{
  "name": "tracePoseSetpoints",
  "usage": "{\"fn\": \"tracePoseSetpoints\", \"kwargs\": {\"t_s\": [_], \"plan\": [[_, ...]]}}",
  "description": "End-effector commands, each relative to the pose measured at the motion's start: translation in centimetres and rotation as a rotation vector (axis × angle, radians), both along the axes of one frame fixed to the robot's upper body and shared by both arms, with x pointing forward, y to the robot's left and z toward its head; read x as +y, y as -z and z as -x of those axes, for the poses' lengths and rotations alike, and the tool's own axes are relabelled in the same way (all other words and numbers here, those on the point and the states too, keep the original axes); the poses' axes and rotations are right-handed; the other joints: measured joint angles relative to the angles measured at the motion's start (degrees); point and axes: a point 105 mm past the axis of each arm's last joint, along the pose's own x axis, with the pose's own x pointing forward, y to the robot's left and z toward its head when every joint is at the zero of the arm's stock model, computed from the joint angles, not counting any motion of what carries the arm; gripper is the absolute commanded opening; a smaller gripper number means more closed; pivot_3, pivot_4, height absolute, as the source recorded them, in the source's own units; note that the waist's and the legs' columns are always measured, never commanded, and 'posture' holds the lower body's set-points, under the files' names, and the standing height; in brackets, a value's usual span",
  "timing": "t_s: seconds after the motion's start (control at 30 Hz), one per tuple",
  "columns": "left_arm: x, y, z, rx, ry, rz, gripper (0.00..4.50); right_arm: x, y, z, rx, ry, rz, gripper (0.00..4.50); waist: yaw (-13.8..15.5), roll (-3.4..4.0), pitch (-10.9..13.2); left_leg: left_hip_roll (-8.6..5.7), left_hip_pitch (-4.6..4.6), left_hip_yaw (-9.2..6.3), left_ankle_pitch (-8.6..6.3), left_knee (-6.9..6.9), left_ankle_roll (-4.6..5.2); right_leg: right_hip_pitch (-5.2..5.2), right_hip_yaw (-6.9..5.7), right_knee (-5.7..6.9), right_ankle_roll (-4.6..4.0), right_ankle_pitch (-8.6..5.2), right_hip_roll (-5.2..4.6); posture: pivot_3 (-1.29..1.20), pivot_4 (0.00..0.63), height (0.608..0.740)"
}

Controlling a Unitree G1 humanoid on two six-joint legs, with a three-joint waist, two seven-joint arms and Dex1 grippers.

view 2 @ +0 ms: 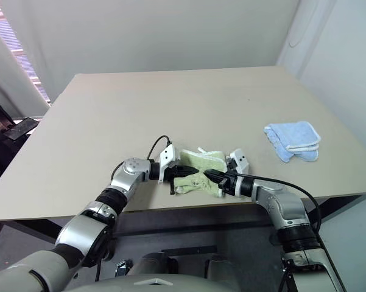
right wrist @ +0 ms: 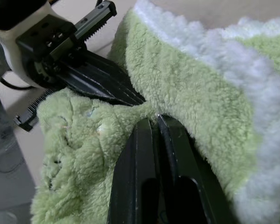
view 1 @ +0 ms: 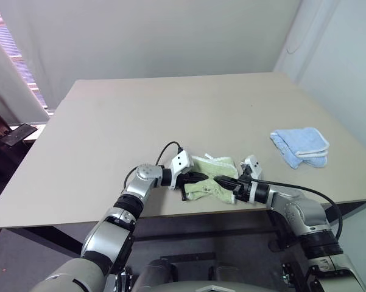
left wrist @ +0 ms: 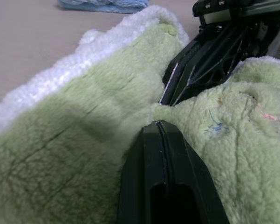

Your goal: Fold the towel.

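Note:
The towel (view 1: 214, 168), light green terry with a white edge, lies crumpled near the table's front edge. My left gripper (view 1: 200, 177) reaches into it from the left and is shut on a fold of the towel (left wrist: 84, 121). In the left wrist view its fingertips (left wrist: 151, 128) are pressed together in the cloth. My right gripper (view 1: 220, 180) comes in from the right and is shut on the towel (right wrist: 186, 74) as well. The two grippers almost meet in the middle of the bundle, each showing in the other's wrist view.
A smaller light blue folded cloth (view 1: 301, 146) lies on the tan table (view 1: 170, 109) to the right, well apart from the towel. The table's front edge runs just below both grippers. A dark flat object (view 1: 18, 134) sits off the table at far left.

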Motion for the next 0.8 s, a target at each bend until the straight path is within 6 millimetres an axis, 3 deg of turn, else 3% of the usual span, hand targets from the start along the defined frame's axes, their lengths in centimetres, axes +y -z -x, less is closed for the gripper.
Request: {"fn": "tracePoseSetpoints", "kwargs": {"t_s": [0.03,0.13,0.27,0.43,0.53,0.67,0.8], "plan": [[-0.4,-0.1,-0.1,0.006,-0.002,0.016,0.0,0.6,0.8,0.2,0.015,-0.016,0.011,0.23,0.0,-0.01,0.0,0.01,0.24,-0.01,-0.01,-0.02,0.02,0.29,-0.01,-0.04,-0.11,-0.08,0.0,0.0,0.0,0.736],[0.1,-1.1,-0.1,0.022,0.027,0.053,0.0,0.2,-0.5,-0.5,-0.017,0.005,-0.017,0.4,-0.1,-0.02,0.0,0.01,0.23,-0.01,-0.02,0.0,0.02,0.42,-0.02,-0.05,-0.09,-0.1,0.0,0.0,0.0,0.736],[0.9,-2.4,-0.2,0.042,0.046,0.099,0.17,-0.1,-2.2,-0.6,-0.038,0.002,-0.071,1.53,0.0,-0.03,0.0,0.01,0.22,-0.01,-0.01,0.01,0.03,0.25,-0.02,-0.02,-0.06,-0.08,0.01,0.0,0.0,0.736],[3.5,-5.6,-0.9,0.022,0.042,0.153,1.55,-1.2,-7.1,-0.3,-0.048,-0.018,-0.184,3.23,0.0,0.0,0.1,0.02,-0.1,-0.01,0.0,0.01,0.03,0.03,-0.01,0.03,0.1,0.01,0.0,0.0,0.0,0.736],[5.1,-6.1,-0.8,0.021,0.023,0.115,2.65,-2.7,-8.2,-0.5,-0.009,0.008,-0.169,4.34,-0.1,0.01,0.1,0.02,-0.39,-0.01,0.0,0.0,0.03,-0.28,0.0,0.04,0.09,0.01,0.0,0.0,0.0,0.736],[6.8,-5.9,-1.3,0.154,-0.1,0.085,4.08,-4.0,-8.9,-0.5,0.082,0.039,-0.195,4.5,0.1,0.0,0.1,0.02,-0.48,-0.01,0.0,-0.05,0.03,-0.39,0.01,0.03,-0.05,-0.06,0.0,0.0,0.0,0.736],[8.4,-5.3,-0.4,0.439,-0.214,0.099,4.08,-4.7,-9.0,-1.1,0.108,0.129,-0.227,4.5,-0.1,0.0,0.1,0.02,-0.65,-0.02,0.0,-0.04,0.04,-0.52,0.01,0.06,0.07,0.0,-0.01,0.0,0.0,0.736]]}}
